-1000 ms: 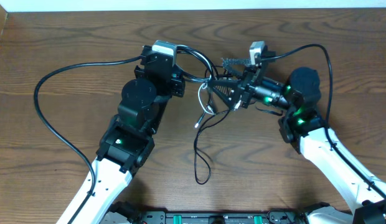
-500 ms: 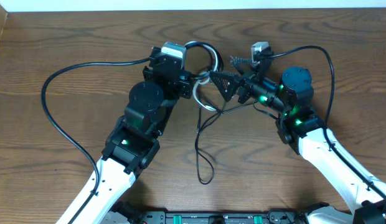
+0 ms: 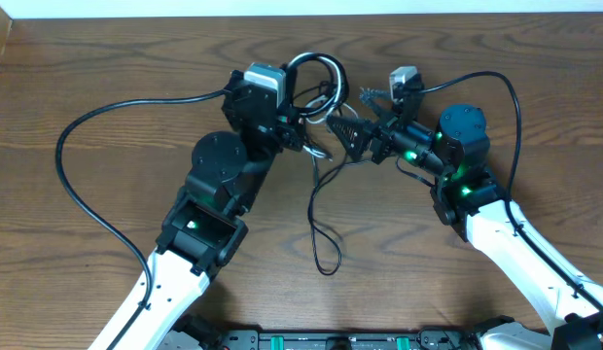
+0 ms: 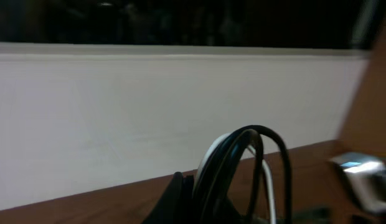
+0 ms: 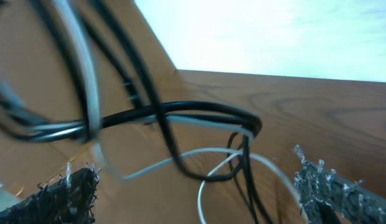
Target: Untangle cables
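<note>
Above the wooden surface, the left end effector of two was clamped on the tangled cables, one white and several black ones too knotted to count, while the right end effector stood wide apart around their strands.

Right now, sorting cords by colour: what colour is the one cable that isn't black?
White cable, clearest in the right wrist view.

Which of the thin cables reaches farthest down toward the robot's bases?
A black cable: its long loop trails down the table alone, while the white cable sits up in the bundle.
</note>
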`<state>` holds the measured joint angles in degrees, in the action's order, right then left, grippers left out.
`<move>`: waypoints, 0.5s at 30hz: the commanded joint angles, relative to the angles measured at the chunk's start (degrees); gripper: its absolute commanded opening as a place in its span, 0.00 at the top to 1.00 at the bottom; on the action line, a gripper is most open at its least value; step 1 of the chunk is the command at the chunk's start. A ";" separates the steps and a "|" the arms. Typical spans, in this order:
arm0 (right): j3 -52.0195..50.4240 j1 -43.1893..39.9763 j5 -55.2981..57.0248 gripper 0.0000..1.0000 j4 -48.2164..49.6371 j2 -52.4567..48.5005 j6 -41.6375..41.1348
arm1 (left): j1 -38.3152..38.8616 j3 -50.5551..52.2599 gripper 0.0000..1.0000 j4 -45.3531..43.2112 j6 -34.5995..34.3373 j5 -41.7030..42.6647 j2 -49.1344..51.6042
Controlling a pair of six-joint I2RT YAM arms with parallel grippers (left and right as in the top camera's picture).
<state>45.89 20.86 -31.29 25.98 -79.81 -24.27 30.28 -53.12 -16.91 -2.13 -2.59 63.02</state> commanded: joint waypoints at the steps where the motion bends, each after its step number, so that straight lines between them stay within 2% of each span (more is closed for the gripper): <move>1: 0.09 0.09 9.73 0.01 -0.09 -0.02 1.25 | 0.07 -1.44 0.93 -1.42 -3.13 10.56 -1.44; 5: 0.09 0.07 21.16 0.01 -1.20 -0.02 1.22 | 0.09 -1.44 0.93 -2.43 -3.15 20.44 -1.60; 11: 0.09 -0.94 31.89 0.01 -2.89 -0.63 1.20 | 0.09 -1.44 0.93 -4.37 -3.30 35.08 -1.99; 15: 0.07 -2.80 35.54 0.01 -3.15 -1.57 1.22 | 0.09 -1.44 0.92 -6.16 -6.54 39.78 -2.51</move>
<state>45.89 19.81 -3.55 23.31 -80.07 -23.62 30.28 -53.12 -21.39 -5.72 28.69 62.65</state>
